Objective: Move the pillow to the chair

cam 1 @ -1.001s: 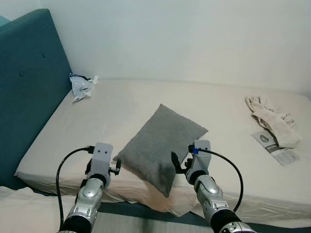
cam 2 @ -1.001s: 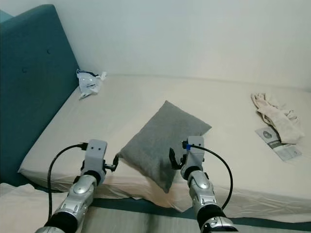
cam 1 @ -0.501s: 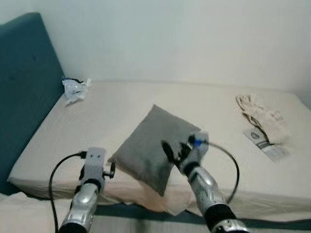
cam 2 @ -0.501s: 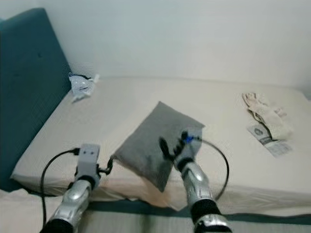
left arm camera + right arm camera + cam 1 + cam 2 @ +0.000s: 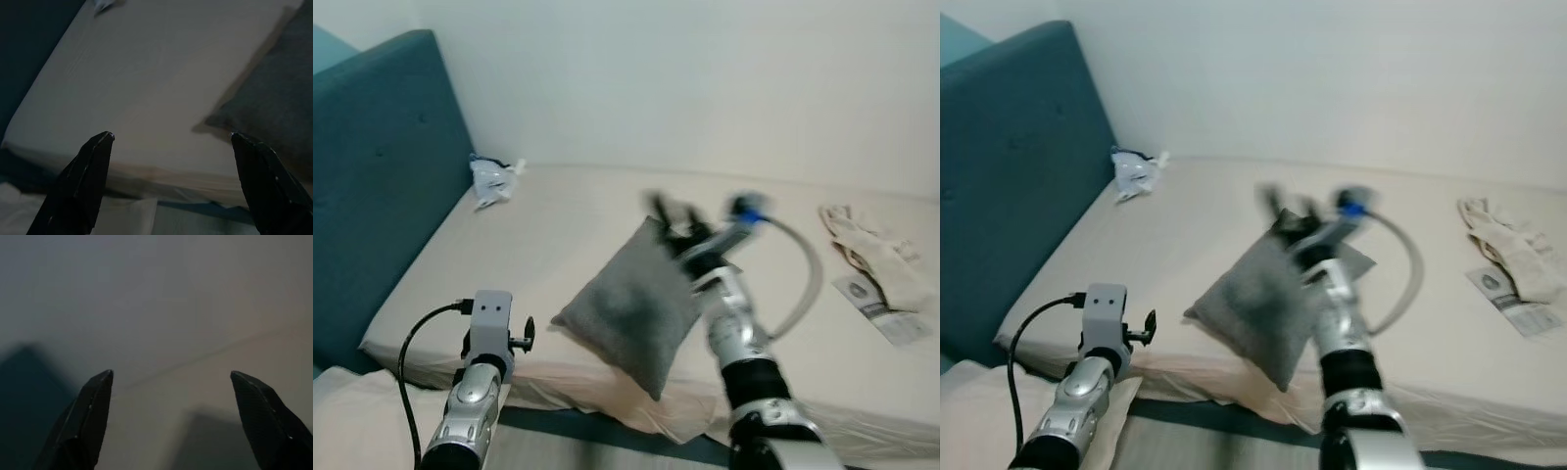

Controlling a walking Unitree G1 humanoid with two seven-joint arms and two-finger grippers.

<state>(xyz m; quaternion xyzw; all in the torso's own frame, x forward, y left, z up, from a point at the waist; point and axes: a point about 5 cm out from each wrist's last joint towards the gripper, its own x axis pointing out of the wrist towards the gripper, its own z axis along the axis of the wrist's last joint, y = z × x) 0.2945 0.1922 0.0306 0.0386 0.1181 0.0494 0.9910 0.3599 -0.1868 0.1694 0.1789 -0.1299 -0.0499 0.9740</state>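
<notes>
Though blurred, right gripper (image 5: 674,217) above pillow (image 5: 631,305)

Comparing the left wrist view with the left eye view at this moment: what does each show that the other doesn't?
Left wrist view: the left gripper with its fingers spread wide apart. Left eye view: the right gripper raised and blurred over the pillow's far corner, the teal headboard, and pale cloths with a leaflet. Both: the grey pillow on the bed and the crumpled white item.

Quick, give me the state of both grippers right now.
Left gripper: open, holding nothing, low at the near edge of the bed, beside the grey pillow.
Right gripper: open, holding nothing, raised over the pillow's far corner.
</notes>
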